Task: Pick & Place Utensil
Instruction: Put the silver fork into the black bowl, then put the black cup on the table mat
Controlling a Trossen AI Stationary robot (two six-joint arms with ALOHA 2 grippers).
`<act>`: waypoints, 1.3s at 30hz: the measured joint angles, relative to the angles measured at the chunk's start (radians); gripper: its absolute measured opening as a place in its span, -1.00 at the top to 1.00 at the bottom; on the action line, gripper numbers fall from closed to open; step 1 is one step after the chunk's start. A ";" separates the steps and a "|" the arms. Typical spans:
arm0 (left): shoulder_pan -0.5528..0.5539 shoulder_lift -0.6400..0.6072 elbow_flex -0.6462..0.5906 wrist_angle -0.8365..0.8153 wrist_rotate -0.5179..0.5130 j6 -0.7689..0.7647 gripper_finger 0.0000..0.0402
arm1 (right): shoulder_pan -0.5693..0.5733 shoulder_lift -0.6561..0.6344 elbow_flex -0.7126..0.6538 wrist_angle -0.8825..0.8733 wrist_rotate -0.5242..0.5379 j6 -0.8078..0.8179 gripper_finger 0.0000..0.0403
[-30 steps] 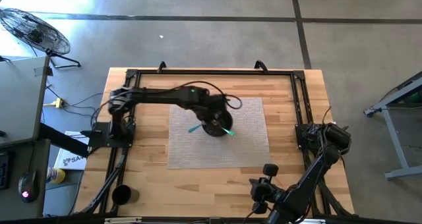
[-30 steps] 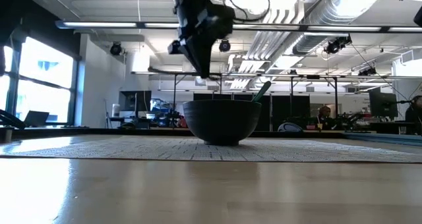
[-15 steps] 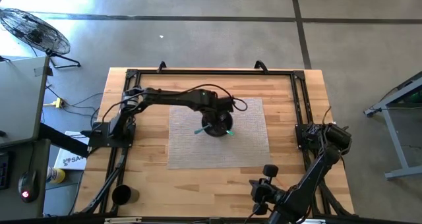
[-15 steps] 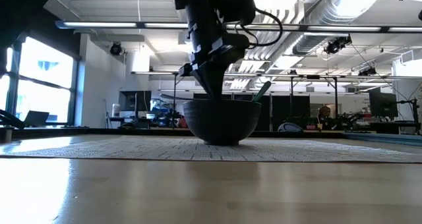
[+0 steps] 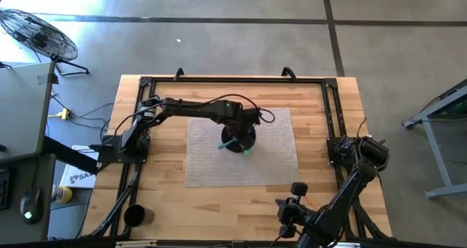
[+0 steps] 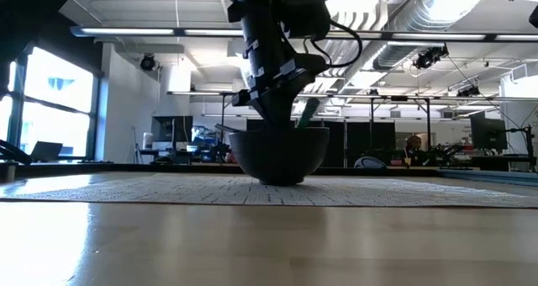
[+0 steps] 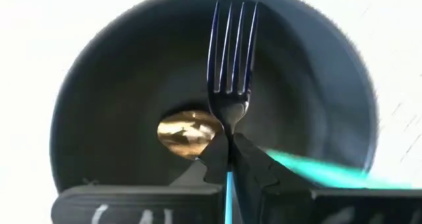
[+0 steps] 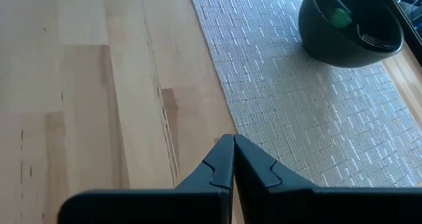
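Observation:
A dark bowl (image 5: 240, 141) stands on the woven grey mat (image 5: 270, 168); the low view shows the bowl (image 6: 280, 156) from the side. Inside the bowl (image 7: 119, 99) lies a gold spoon (image 7: 187, 132) whose teal handle (image 7: 316, 172) reaches up to the rim. My left gripper (image 7: 229, 153) hangs over the bowl's inside, shut on a fork (image 7: 232, 59) with a teal handle. In the low view the left gripper (image 6: 277, 122) dips to the bowl's rim. My right gripper (image 8: 233, 153) waits shut above the table's near right part, far from the bowl (image 8: 348, 24). My left gripper pinches the fork between its two fingers at the neck (image 7: 229, 133), where the metal meets the teal handle (image 7: 229, 184). The fingers come from above, pointing down, and lie across the fork. The tines (image 7: 233, 43) stick out past the fingertips, down into the bowl, lifted off its floor.
The mat (image 8: 310, 112) covers the table's middle, with bare wood (image 8: 99, 99) around it. A black frame (image 5: 233, 79) runs along the far and side edges. A small dark cup (image 5: 134, 217) stands at the near left corner.
My left gripper has come down from above the bowl until its fingertips reach the rim, carrying the fork with it and staying shut on it. In the low view the teal handle that leaned at the bowl's right rim now stands nearer the gripper.

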 joint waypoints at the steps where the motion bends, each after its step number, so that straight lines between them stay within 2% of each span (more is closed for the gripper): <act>1: 0.000 0.000 0.000 0.003 0.000 0.000 0.97 | 0.000 0.000 0.000 0.000 0.000 0.000 0.99; 5: 0.000 0.000 0.000 0.015 0.000 0.000 0.91 | 0.000 0.000 0.000 0.002 0.000 0.000 0.98; 13: 0.001 0.000 0.002 0.012 0.010 0.004 0.58 | 0.000 0.000 0.000 0.003 0.000 0.000 0.98; 19: 0.014 -0.025 0.041 -0.041 0.044 0.022 0.54 | 0.000 0.000 0.000 0.001 -0.002 -0.001 0.99; 23: -0.003 -0.089 0.092 -0.165 0.019 0.034 0.53 | 0.000 0.000 0.000 -0.002 -0.021 0.001 0.98; 30: -0.157 -0.257 0.093 -0.378 -0.054 -0.080 0.53 | -0.001 0.001 0.000 0.000 -0.039 0.002 0.99; 35: -0.335 -0.328 0.093 -0.453 -0.035 -0.216 0.53 | -0.010 0.001 0.002 0.025 -0.018 0.002 0.98; 39: -0.490 -0.338 0.092 -0.515 -0.018 -0.350 0.53 | -0.022 0.001 0.002 0.062 0.001 -0.003 0.99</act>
